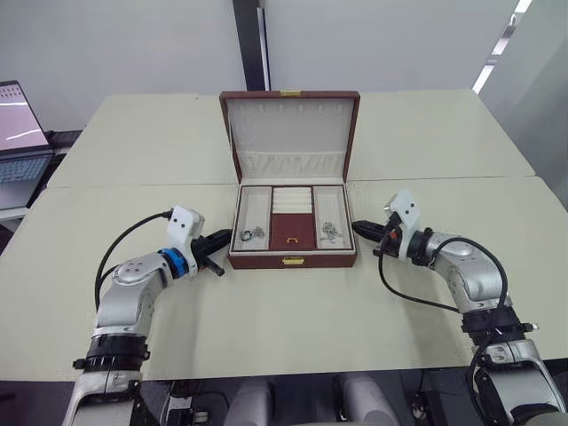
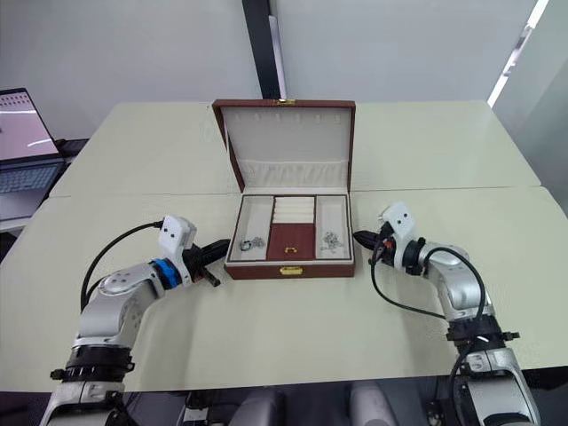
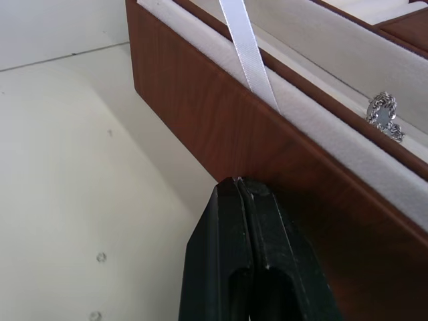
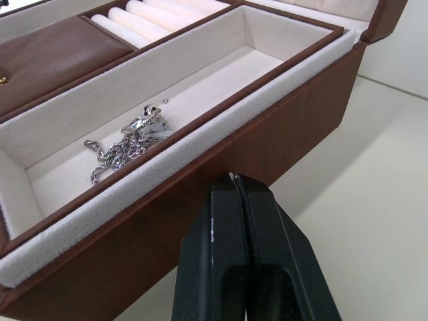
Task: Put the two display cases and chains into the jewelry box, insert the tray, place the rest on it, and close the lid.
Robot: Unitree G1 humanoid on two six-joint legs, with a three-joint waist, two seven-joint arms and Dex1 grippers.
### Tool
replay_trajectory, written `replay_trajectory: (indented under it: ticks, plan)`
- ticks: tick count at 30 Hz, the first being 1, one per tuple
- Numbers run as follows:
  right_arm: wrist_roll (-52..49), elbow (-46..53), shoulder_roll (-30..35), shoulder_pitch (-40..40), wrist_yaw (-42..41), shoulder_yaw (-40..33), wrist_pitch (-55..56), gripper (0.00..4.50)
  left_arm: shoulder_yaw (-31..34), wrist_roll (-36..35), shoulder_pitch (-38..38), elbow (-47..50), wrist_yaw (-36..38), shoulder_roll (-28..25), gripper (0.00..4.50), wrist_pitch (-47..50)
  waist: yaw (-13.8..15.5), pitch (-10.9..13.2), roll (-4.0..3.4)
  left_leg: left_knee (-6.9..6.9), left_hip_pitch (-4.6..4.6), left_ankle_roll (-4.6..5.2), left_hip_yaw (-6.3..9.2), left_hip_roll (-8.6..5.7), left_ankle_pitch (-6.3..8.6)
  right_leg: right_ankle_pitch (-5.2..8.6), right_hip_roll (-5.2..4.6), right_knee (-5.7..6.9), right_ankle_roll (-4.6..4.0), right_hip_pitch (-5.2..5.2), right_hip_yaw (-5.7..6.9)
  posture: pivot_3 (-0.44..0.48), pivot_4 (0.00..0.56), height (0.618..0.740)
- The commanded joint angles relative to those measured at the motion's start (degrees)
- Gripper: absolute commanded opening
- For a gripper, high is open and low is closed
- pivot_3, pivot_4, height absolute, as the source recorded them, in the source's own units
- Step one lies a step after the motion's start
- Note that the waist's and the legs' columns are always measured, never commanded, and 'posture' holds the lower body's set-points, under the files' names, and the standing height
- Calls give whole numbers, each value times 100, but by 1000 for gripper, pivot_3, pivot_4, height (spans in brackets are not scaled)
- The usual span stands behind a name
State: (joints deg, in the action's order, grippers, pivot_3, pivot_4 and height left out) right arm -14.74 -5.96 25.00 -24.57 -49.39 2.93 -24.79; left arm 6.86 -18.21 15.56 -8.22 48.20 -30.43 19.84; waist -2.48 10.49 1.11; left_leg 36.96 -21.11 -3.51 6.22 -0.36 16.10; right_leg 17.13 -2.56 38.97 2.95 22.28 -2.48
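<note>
We see the jewelry box point(image 1: 293, 250) at the centre of a pale cream table point(image 1: 293, 328), its lid point(image 1: 290, 129) standing open toward twelve o'clock. The tray point(image 1: 292, 219) sits inside, with chains point(image 1: 331, 232) lying in its end sections. Our left gripper point(image 1: 216, 246), fingers pressed together and holding nothing, points at the box's nine o'clock wall; our right gripper point(image 1: 363, 229), likewise closed and empty, is near the three o'clock wall. A seam crosses the tabletop. A laptop point(image 1: 19, 142) glows at ten o'clock before grey walls.
</note>
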Motion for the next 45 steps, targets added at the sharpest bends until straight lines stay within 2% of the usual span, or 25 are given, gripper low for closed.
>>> replay_trajectory:
  ticks: [1,7,13,27,36,41,45]
  plan:
    - [-328,747,-48,167,-222,168,-233,14,-228,-327,-271,781,278,32,0,273,1,0,0,0,2,0,-1,0,0,0,0,0,0,-1,0,0,150,740]
    - [-511,1483,66,575,-193,136,-693,14,-254,-445,-772,1485,261,-95,0,629,10,0,0,-2,2,1,-1,-1,1,0,-1,-2,0,-4,-1,0,150,740]
    - [-614,1978,94,849,-90,74,-995,14,-155,-490,-1019,1711,331,-255,0,767,5,0,0,-1,5,1,-3,1,1,1,2,-1,0,-5,-2,0,150,740]
    - [-743,2467,118,1240,-37,76,-1358,14,-230,-838,-1611,2327,522,-604,0,1213,-6,0,0,-3,7,2,-4,2,1,1,3,-2,0,-7,-3,0,150,740]
    - [-717,2440,88,1283,39,53,-1309,14,-23,-754,-1550,2087,421,-556,0,874,-6,0,-1,-3,10,2,-5,3,1,1,4,-1,0,-9,-3,0,150,740]
    - [-785,2326,287,1325,8,-302,-1243,14,568,-799,-1703,1894,271,-295,0,88,11,0,1,-2,9,1,-4,2,1,1,3,-1,0,-8,-3,0,150,740]
    - [-856,2063,549,1280,-52,-658,-1098,14,1105,-958,-2109,2264,204,-163,0,-411,13,1,2,-2,6,1,-3,5,1,1,2,-2,0,-7,-1,0,150,740]
